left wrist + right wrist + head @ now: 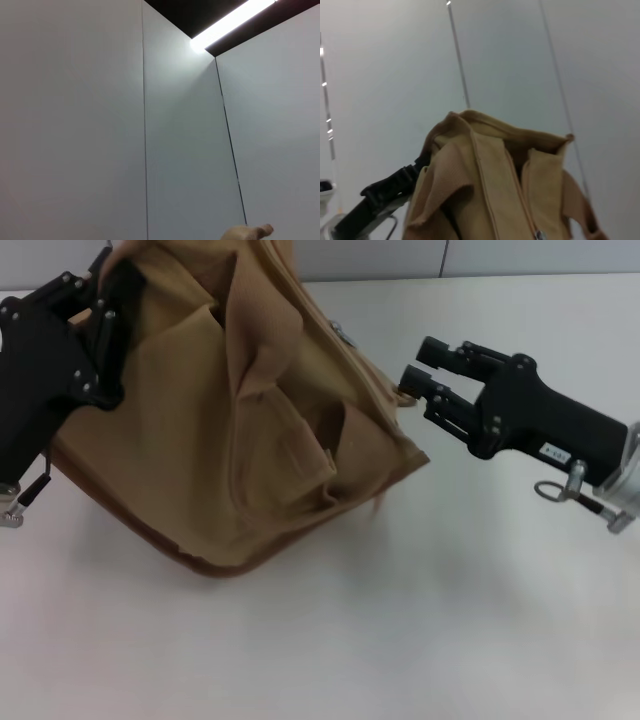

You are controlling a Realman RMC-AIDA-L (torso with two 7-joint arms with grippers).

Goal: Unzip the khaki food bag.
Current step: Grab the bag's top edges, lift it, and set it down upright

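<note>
The khaki food bag stands tilted on the white table, its handles slumped over the front. My left gripper is shut on the bag's upper left edge. My right gripper hovers at the bag's right end, fingers apart, with a small tan tab just below the lower fingertip. The right wrist view shows the bag from its end: the top gapes open at the far end and a silver zipper pull sits at the near end. A tan scrap of the bag shows in the left wrist view.
The white table spreads in front of and to the right of the bag. A grey panelled wall rises behind it. The left arm shows black beside the bag in the right wrist view.
</note>
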